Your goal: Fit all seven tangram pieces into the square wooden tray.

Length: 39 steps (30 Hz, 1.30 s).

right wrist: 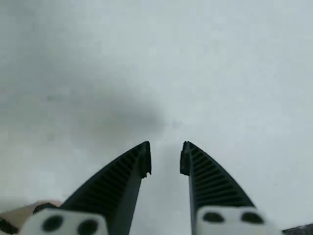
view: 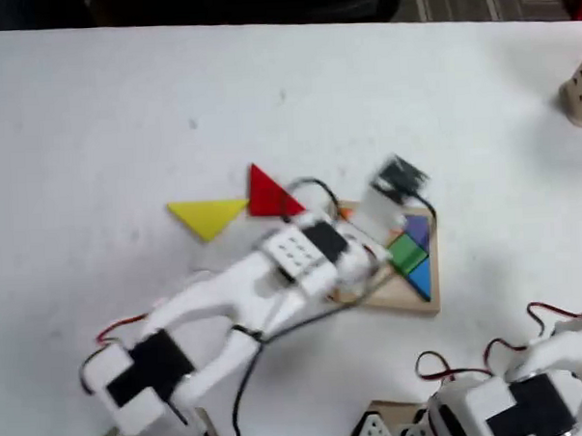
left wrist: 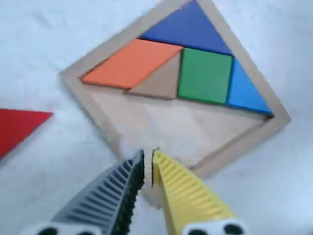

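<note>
While the left hand (left wrist: pixel 148 154) hangs over the near rim of the square wooden tray (left wrist: pixel 242 58), its grey and yellow fingers are drawn almost together, with a thin slit between them and nothing held. Beyond the fingertips, the nearer half of the tray floor is bare wood. The filled half lies farther out: an orange parallelogram (left wrist: pixel 132 62), a green square (left wrist: pixel 204 76), a light blue triangle (left wrist: pixel 244 90) and a dark blue triangle (left wrist: pixel 188 27) at the far corner. Between orange and green sits a tan triangular patch; I cannot tell whether it is a piece or bare floor.

From the high view I get the room around it. The tray (view: pixel 411 303) sits nearly straight, well in from every edge of the counter (view: pixel 122 109), and the left arm (view: pixel 236 288) slants across to it. A red triangle (view: pixel 266 193) lies just off the tray, to one side of the left hand. A yellow triangle (view: pixel 207 215) is beside the red one and farther from the hand, with open white counter past it.

My right hand (right wrist: pixel 165 156) is parted a little, holding nothing, over plain counter. Its arm (view: pixel 512 401) is well apart from the tray.
</note>
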Tool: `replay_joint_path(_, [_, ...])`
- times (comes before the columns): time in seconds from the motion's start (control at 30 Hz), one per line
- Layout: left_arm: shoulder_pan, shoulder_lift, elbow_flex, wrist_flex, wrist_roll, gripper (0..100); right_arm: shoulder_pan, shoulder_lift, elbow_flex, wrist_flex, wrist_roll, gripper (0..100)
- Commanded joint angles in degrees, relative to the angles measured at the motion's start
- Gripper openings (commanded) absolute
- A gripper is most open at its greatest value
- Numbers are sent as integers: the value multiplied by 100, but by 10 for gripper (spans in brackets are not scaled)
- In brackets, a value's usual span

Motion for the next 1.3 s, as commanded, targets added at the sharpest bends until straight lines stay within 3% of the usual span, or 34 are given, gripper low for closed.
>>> replay_joint_path(0.0, [-585,-804,141,149,-62,60,-567,-734,-229,796,18,102])
replay_joint_path(0.07, [-831,-1121,519,149,-70,60,-1015,-945,-229,1191,-26,102])
replay_joint_path(0.17, [-1314,-1701,1231,149,-334,60,-1842,-1130,-149,1367,-791,102])
replay_joint_path(0.33, [-2571,-2730,2549,149,-1363,63,-3336,-1147,105,418,-2734,102])
replay_joint_path(0.47, [-3978,-3363,3736,-369,-1864,63,-4022,-1138,255,-426,-3859,100])
replay_joint_path(0.67, [-5499,-3864,5011,-1582,-1908,64,-4796,-866,141,-1288,-4202,50])
replay_joint_path(0.73, [-5657,-3881,5020,-1582,-1837,64,-4980,-505,-176,-1376,-4229,12])
replay_joint_path(1.1, [-5675,-3890,5037,-1644,-1846,64,-4901,2738,-3095,-1376,-4651,17])
replay_joint_path(1.27, [-5684,-3890,5055,-1846,-1846,64,-4971,3530,-3780,-1376,-4651,17])
